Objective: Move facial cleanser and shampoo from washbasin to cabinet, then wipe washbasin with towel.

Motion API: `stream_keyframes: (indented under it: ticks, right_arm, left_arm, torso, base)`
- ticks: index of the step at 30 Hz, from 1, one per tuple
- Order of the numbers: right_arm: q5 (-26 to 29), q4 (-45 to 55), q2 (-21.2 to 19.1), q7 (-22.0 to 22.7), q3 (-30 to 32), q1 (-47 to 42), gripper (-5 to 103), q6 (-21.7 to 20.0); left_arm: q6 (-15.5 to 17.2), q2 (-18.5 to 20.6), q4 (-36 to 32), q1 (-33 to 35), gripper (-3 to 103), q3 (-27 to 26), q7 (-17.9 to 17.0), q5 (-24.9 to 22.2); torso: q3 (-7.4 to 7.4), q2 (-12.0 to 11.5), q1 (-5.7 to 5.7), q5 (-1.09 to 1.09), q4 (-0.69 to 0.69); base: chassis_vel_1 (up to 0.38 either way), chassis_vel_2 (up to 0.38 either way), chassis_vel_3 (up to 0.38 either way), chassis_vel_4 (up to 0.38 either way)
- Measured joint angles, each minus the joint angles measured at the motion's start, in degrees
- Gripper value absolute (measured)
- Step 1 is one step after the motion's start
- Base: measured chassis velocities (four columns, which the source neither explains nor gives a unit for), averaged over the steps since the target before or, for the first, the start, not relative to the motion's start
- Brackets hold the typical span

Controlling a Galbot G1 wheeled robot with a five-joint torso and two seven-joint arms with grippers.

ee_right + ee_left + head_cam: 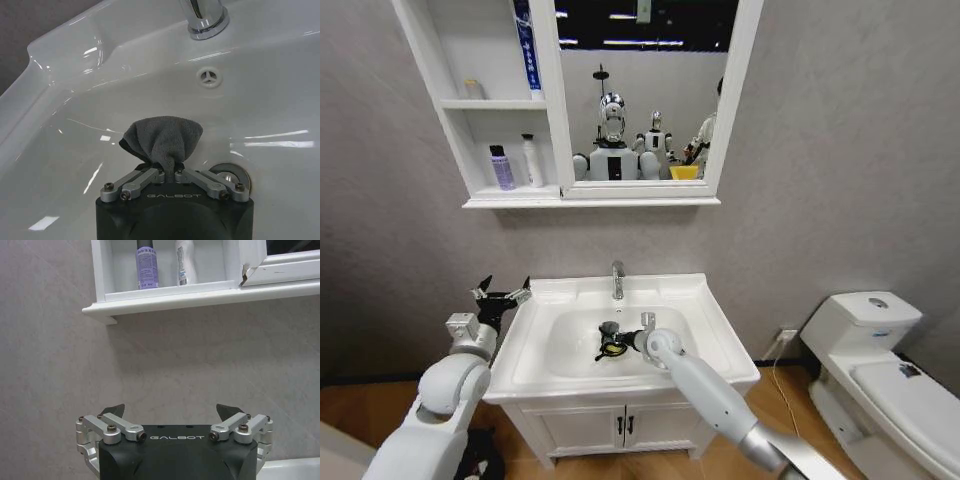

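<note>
Our right gripper (pixel 171 174) was clamped on the towel (pixel 162 140) inside the washbasin (pixel 75 150), the drain (pixel 231 176) just beside it. Our left gripper (pixel 171 412) hung open below the cabinet (pixel 165 295).

The right gripper (pixel 171 176) sits in the washbasin (pixel 715 330) bowl with the towel (pixel 162 141) pinched just ahead of it; the drain (pixel 231 176) lies beside it, the tap (pixel 617 280) beyond; the left gripper (pixel 500 293) hangs off the basin's left edge (cabinet (pixel 450 120) above, two bottles (pixel 147 265) inside).
</note>
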Motion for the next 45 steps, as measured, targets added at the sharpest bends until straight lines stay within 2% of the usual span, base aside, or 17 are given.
stream_keyframes:
  ticks: [15,28,30,34,36,45]
  right_arm:
    - [-3.67,-9.89,4.72,-4.84,3.91,0.67,4,1.06]
    - [-1.83,-11.12,3.76,-3.17,5.16,-0.02,4,-0.69]
    - [-0.92,-9.75,2.32,-0.73,5.82,-0.69,4,-1.14]
    - [0.34,-7.59,0.87,1.36,6.18,-1.51,4,-1.53]
    - [2.18,-3.98,-1.26,3.94,6.74,-2.94,4,-2.28]
    - [6.41,2.56,-5.97,9.62,8.70,-6.06,4,-3.58]
  left_arm:
    - [0.06,0.39,-0.14,-0.06,100,-0.49,0.02,-0.36]
    - [0.12,0.16,-0.69,0.20,100,-1.02,0.02,-0.34]
    - [0.12,-0.09,-0.69,0.04,100,-0.93,0.04,-0.24]
    - [0.06,-0.47,-0.69,-0.11,100,-0.49,0.05,0.02]
    - [-0.01,-0.85,-0.69,-0.13,100,0.13,0.09,0.38]
    - [-0.15,-1.00,-0.97,-0.40,100,0.82,0.25,0.57]
  torso:
    - [0.00,0.01,-0.01,0.00,0.00]
    - [-0.02,0.02,-0.01,0.01,0.00]
    - [-0.02,0.02,-0.01,0.01,0.01]
    - [-0.01,0.01,-0.01,0.01,0.00]
    - [-0.01,0.01,-0.01,0.00,-0.02]
    - [-0.01,0.01,-0.01,0.01,0.00]
  base:
    - [0.000,0.000,0.000,0.000]
    - [0.000,0.000,0.000,0.000]
    - [0.000,0.000,0.000,0.000]
    - [0.000,0.000,0.000,0.000]
    - [0.000,0.000,0.000,0.000]
    - [0.000,0.000,0.000,0.000]
